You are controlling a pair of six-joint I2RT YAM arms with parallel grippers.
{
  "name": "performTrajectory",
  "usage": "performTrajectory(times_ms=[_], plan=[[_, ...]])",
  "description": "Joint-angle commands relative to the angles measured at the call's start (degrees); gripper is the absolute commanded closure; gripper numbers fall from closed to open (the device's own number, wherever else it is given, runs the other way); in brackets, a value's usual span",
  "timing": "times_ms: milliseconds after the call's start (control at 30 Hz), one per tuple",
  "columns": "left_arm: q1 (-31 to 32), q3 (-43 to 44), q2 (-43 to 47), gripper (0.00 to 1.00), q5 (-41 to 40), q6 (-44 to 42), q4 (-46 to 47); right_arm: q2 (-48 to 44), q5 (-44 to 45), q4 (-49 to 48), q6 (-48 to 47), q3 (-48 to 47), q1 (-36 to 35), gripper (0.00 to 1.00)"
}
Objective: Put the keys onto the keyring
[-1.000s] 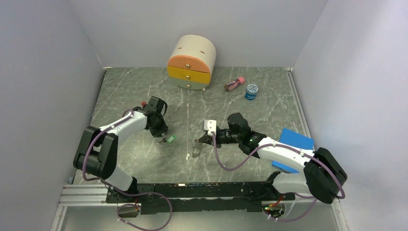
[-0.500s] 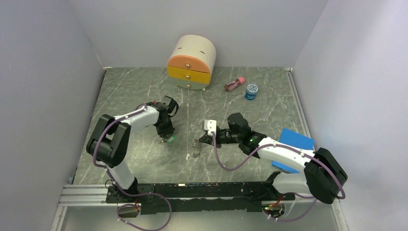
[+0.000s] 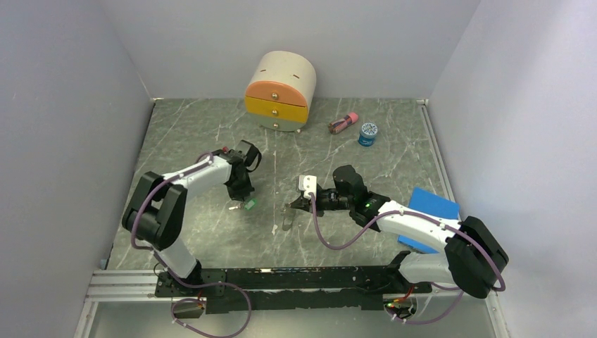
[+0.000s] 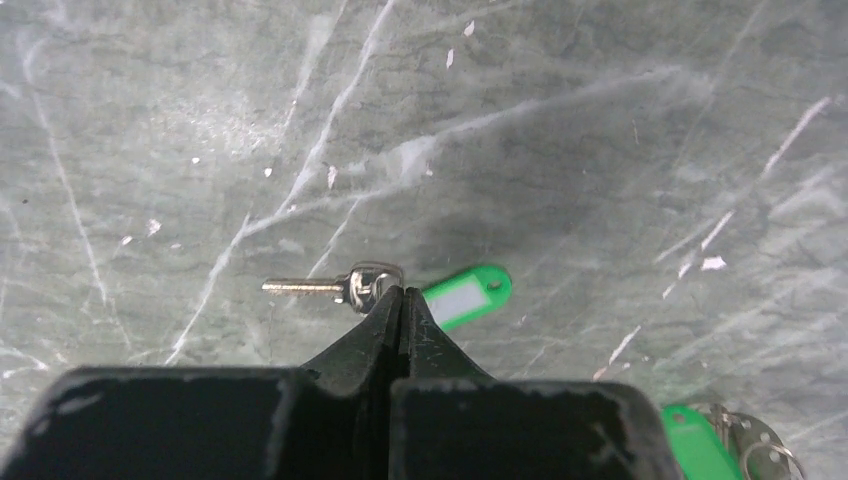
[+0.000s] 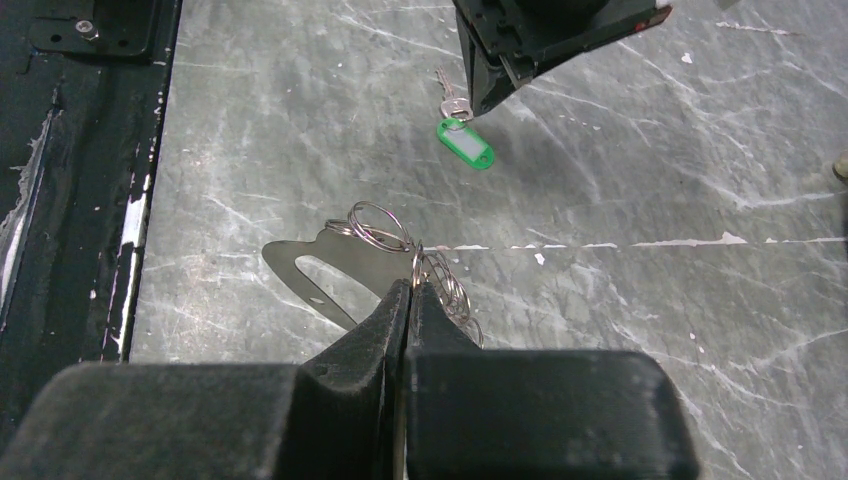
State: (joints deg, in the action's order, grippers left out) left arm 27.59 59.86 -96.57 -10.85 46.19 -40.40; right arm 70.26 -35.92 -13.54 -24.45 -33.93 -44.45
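Observation:
A key with a silvery blade, a small ring and a green tag lies on the marbled table; it also shows in the top view and the right wrist view. My left gripper is shut, its tips right at the key's small ring; I cannot tell whether it pinches it. My right gripper is shut on the keyring, a bunch of thin silvery rings with a flat metal plate that rests on the table. A second green tag with rings shows at the lower right of the left wrist view.
A round drawer box with orange and yellow drawers stands at the back. A pink tube and a blue jar lie at the back right. A blue box sits by the right arm.
My left arm swung right to the key, then its gripper drew back a little toward the far side. The key and the right arm have not moved.

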Motion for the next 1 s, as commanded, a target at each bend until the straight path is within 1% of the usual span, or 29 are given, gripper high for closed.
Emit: performTrajectory(times_ms=[0,167,200,233,267,300,333,367,400,433,600,833,967], plan=[[0.34,-1.59,6.51,0.98,-2.13,0.25,-0.21,-1.00,0.02,-1.53,-0.30,-0.83,-0.11,1.00],[0.38,-3.36,9.31,0.97,-1.48,-0.09,0.48,-0.91,-0.25,-1.85,0.18,-0.74,-0.13,1.00],[0.44,-3.42,9.33,0.96,-1.38,0.14,0.39,-0.91,-0.28,-1.89,0.18,-0.77,-0.13,1.00],[0.51,-3.38,9.19,0.92,-1.34,0.41,0.22,-0.91,-0.29,-1.92,0.19,-0.76,-0.11,1.00],[0.59,-3.28,8.85,0.87,-1.30,0.61,0.02,-0.91,-0.37,-2.07,0.23,-0.78,-0.11,1.00],[0.74,-3.07,8.24,0.75,-1.14,0.58,-0.07,-0.91,-0.38,-2.02,0.24,-0.78,-0.11,1.00],[1.02,-2.65,7.45,0.65,-1.01,0.35,-0.17,-0.87,-0.33,-2.02,0.32,-0.71,-0.14,1.00],[1.38,-2.11,6.41,0.60,-1.33,0.44,-0.84,-0.83,-0.23,-2.06,0.36,-0.70,-0.14,1.00],[1.71,-1.12,5.35,0.57,-1.77,0.48,-1.60,-0.78,-0.20,-2.18,0.44,-0.62,-0.16,1.00],[2.14,-0.57,4.26,0.56,-2.04,0.44,-1.95,-0.74,-0.27,-2.23,0.52,-0.53,-0.14,1.00],[3.23,0.60,0.90,0.60,-2.00,0.60,-2.25,-0.98,-0.04,-2.25,0.63,-0.31,-0.12,1.00],[3.27,0.78,-0.54,0.67,-2.61,0.47,-1.87,-1.26,0.20,-2.43,0.63,0.34,-0.07,1.00],[3.28,1.19,-1.40,0.74,-3.24,0.25,-2.39,-1.10,0.15,-2.22,0.34,0.22,-0.12,1.00]])
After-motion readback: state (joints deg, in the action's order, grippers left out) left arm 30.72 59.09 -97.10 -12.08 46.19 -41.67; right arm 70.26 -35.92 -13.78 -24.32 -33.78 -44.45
